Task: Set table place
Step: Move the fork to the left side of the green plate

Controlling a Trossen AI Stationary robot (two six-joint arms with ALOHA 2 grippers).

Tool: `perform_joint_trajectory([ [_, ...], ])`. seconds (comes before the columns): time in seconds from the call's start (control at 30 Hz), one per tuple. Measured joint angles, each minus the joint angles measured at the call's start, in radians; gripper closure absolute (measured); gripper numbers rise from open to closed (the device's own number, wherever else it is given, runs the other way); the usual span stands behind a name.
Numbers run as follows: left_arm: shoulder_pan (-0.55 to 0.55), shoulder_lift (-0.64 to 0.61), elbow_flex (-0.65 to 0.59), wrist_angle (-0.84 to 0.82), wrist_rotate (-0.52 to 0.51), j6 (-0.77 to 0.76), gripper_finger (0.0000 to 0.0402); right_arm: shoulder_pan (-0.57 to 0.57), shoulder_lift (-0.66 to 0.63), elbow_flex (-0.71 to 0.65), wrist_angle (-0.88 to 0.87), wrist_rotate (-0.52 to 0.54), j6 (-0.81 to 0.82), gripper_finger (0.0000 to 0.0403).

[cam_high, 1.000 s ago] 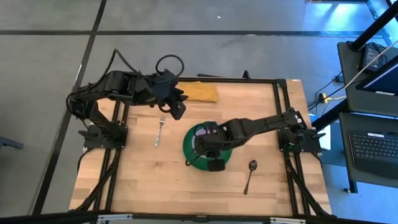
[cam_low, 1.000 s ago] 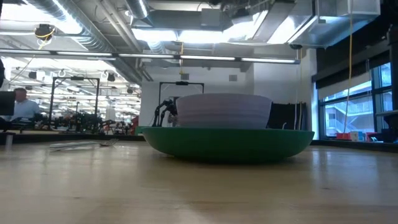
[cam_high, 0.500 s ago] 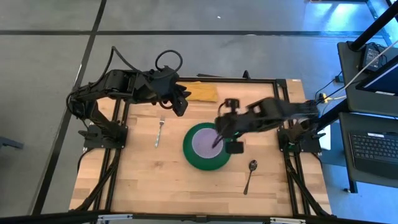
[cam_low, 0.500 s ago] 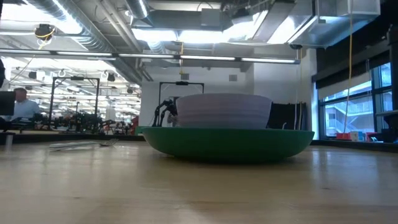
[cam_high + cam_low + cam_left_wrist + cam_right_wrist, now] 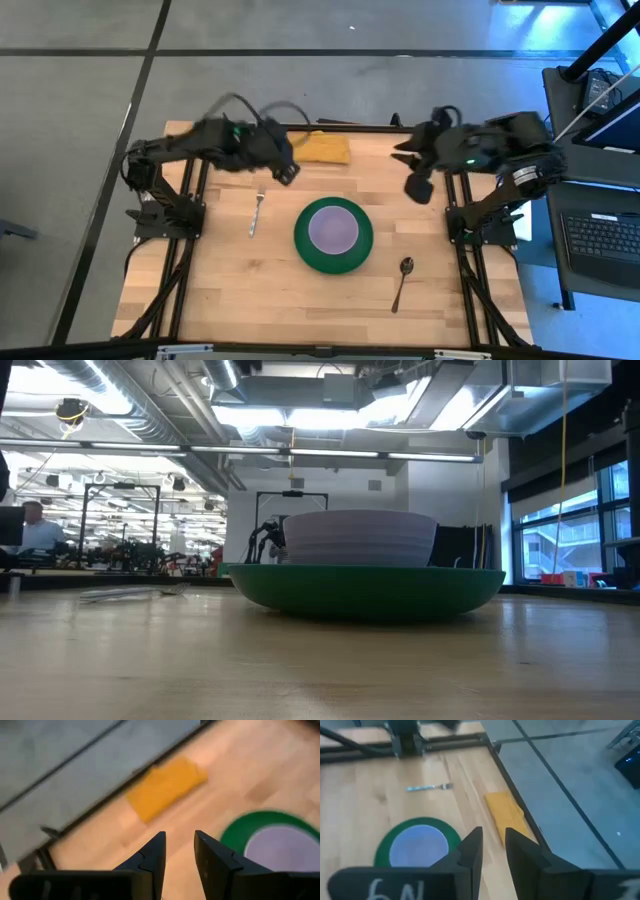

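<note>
**Green plate and lilac bowl centred; both grippers raised clear**

Green plate (image 5: 333,234) lies flat near the middle of the table (image 5: 220,290). The pale lilac bowl (image 5: 333,229) sits inside it, concentric with the rim. In the low view the bowl (image 5: 360,538) stands upright in the plate (image 5: 365,589), and no gripper appears at table height.

Left gripper (image 5: 284,165): positioned over the far part of the table. Its fingers (image 5: 150,857) are set to a narrow gap and hold nothing. Ahead of the fingertips lies the yellow cloth (image 5: 166,786), near the far table edge. The plate (image 5: 240,827) with the bowl (image 5: 282,847) lies off to one side of the right-hand finger. The fork (image 5: 256,213) rests on the wood below and just beside this gripper, well apart from the plate.

Right gripper (image 5: 415,170): positioned over the far right part of the table, near the frame. Its fingers (image 5: 470,852) are set to a narrow gap and hold nothing. The cloth (image 5: 507,815) lies just ahead of the fingertips; the plate (image 5: 382,850) and bowl (image 5: 419,847) lie beside the left-hand finger; the fork (image 5: 427,787) lies farther ahead.

The spoon (image 5: 402,281) lies on the wood near the plate, well apart from both grippers.
</note>
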Motion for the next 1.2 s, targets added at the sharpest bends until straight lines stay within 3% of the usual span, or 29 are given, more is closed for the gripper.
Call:
perform_joint_trajectory([
  [0.13,-0.048,-0.025,-0.196,0.082,0.003,-0.124,0.0310,0.000,-0.050,0.000,-0.001,0.000,0.037,0.0317],
  [0.2,-0.066,-0.018,-0.315,0.064,-0.002,-0.224,0.0310,0.000,-0.073,0.000,-0.001,0.000,0.043,0.0317],
  [0.33,-0.097,-0.016,-0.535,0.200,-0.017,-0.453,0.0310,0.000,-0.099,0.000,-0.001,0.000,0.042,0.0317],
  [0.5,-0.116,-0.017,-0.734,0.300,-0.001,-0.695,0.0310,0.000,-0.110,0.000,-0.002,-0.001,0.020,0.0317],
  [0.67,-0.116,-0.017,-0.891,0.355,0.070,-0.813,0.0310,0.000,-0.109,0.000,-0.002,-0.001,0.013,0.0317],
  [0.93,-0.122,-0.017,-1.025,0.659,0.146,-0.755,0.0310,0.000,-0.110,0.000,-0.002,-0.001,-0.010,0.0317],
  [1.2,-0.122,-0.017,-1.045,0.565,0.203,-0.692,0.0299,0.000,-0.109,0.000,-0.002,-0.002,-0.007,0.0317],
])
